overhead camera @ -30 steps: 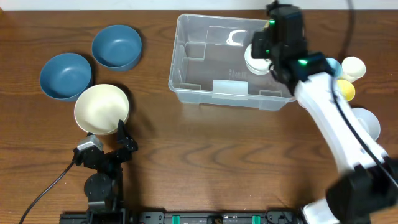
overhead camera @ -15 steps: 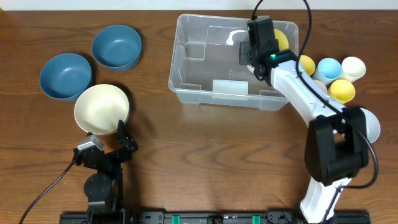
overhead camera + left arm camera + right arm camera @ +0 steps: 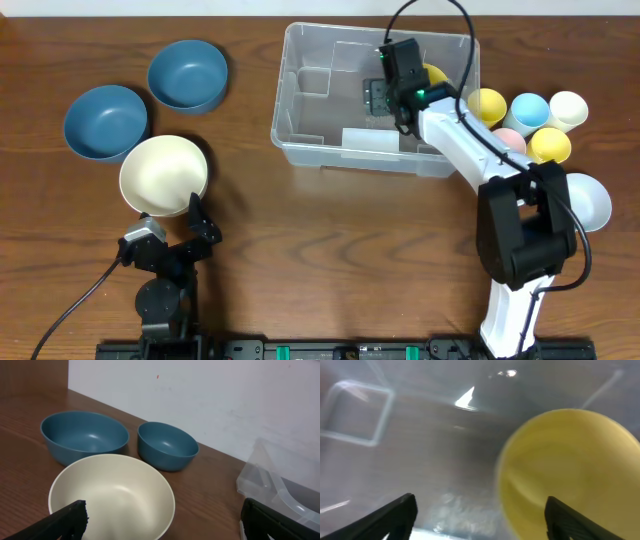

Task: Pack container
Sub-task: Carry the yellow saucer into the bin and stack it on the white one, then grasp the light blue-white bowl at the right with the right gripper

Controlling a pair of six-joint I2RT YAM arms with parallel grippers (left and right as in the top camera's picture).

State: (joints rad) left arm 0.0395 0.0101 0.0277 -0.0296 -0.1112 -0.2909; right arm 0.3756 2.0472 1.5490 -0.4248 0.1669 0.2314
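The container (image 3: 300, 140) is a large clear bin at the back middle of the table; its corner (image 3: 280, 477) also shows in the left wrist view. My right gripper (image 3: 380, 97) reaches down inside it, open. A yellow cup (image 3: 436, 74) lies loose in a white bowl in the container just right of the jaws. The right wrist view shows this yellow cup (image 3: 570, 470) close to the right finger, with nothing gripped by my right gripper (image 3: 480, 520). My left gripper (image 3: 200, 222) rests open near the front left, beside a cream bowl (image 3: 163, 172).
Two blue bowls (image 3: 105, 120) (image 3: 187, 75) sit at the back left. Right of the container stand several small cups: yellow (image 3: 487, 103), light blue (image 3: 527, 108), cream (image 3: 568, 108), pink (image 3: 510, 140) and another yellow (image 3: 550, 145). A pale bowl (image 3: 592, 200) sits at the right edge.
My right gripper has moved left inside the container and opened. The yellow cup now lies free in the white bowl in the bin. The left arm has not moved.
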